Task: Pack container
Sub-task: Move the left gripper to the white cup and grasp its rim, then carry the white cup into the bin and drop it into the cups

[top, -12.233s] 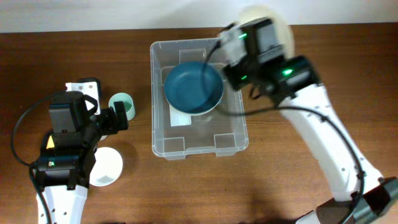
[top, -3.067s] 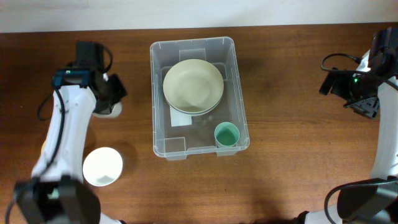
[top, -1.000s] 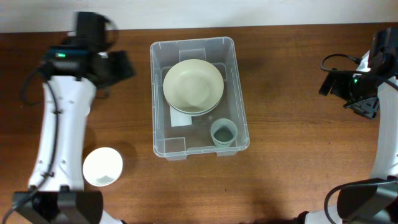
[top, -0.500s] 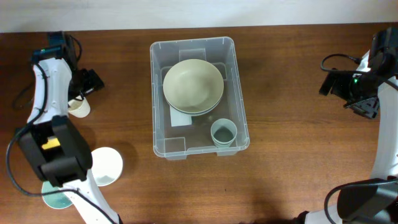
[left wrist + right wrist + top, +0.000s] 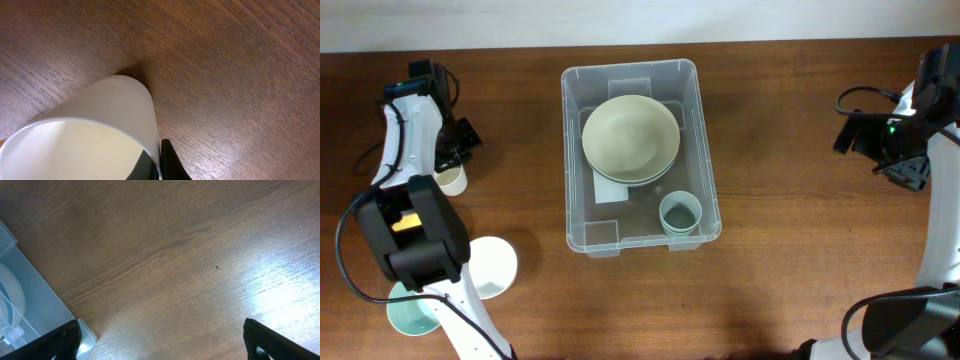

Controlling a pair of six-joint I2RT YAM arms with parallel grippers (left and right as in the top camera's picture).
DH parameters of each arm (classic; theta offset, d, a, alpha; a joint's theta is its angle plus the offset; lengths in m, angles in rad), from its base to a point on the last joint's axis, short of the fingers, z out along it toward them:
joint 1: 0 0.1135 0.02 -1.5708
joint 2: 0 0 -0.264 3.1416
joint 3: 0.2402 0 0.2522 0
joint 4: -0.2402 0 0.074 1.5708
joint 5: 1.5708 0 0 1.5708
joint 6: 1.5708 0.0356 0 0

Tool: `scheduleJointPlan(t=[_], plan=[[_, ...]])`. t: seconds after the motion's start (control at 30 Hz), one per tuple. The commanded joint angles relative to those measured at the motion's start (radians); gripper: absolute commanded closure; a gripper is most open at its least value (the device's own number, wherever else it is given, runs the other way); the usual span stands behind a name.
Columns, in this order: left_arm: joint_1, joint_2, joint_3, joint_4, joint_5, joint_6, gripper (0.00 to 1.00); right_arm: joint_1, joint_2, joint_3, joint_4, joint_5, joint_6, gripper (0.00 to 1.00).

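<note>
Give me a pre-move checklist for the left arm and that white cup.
1. Left gripper closed on white cup: ok.
2. Bare floor in container beside pale green cup: ok.
3. Cream bowl fully inside the walls: ok.
4. Right gripper open, clear of container: ok.
5. White bowl packed: not ok, on the table.
</note>
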Motion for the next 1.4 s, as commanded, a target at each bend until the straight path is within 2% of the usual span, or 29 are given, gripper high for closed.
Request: scheduleJointPlan(t=[0.0, 0.1, 0.3, 0.4, 0.63, 0.83, 1.0, 1.17, 1.37], plan=[[0.002, 0.0, 0.007, -0.002, 0.003, 0.006, 1.0, -0.005, 0.003, -0.006, 0.0, 0.014, -0.01, 0.01], [-0.015, -0.018, 0.017, -0.019, 0.03, 0.012, 0.99, -0.005, 0.003, -0.006, 0.0, 0.014, -0.01, 0.01], [-0.084, -0.135, 0.077, -0.069, 0.184, 0.013, 0.99, -0.005, 0.003, -0.006, 0.0, 0.014, -0.01, 0.01], [-0.188, -0.264, 0.084, -0.073, 0.273, 0.013, 0.99, -0.005, 0.003, -0.006, 0.0, 0.014, -0.01, 0.01], [-0.529, -0.45, 0.084, -0.062, 0.189, 0.013, 0.99, -0.005, 0.003, -0.006, 0.0, 0.014, -0.01, 0.01], [-0.842, -0.423, 0.08, -0.07, 0.19, 0.013, 0.99, -0.005, 0.003, -0.006, 0.0, 0.015, -0.01, 0.01], [-1.019, -0.377, 0.08, -0.103, 0.191, 0.012, 0.99, -0.005, 0.003, -0.006, 0.0, 0.021, -0.01, 0.01], [-1.103, -0.342, 0.08, -0.164, 0.19, 0.012, 1.0, -0.005, 0.003, -0.006, -0.001, 0.021, -0.01, 0.01], [-1.107, -0.298, 0.079, -0.191, 0.192, 0.012, 1.0, -0.005, 0.003, -0.006, -0.004, 0.021, -0.01, 0.01]])
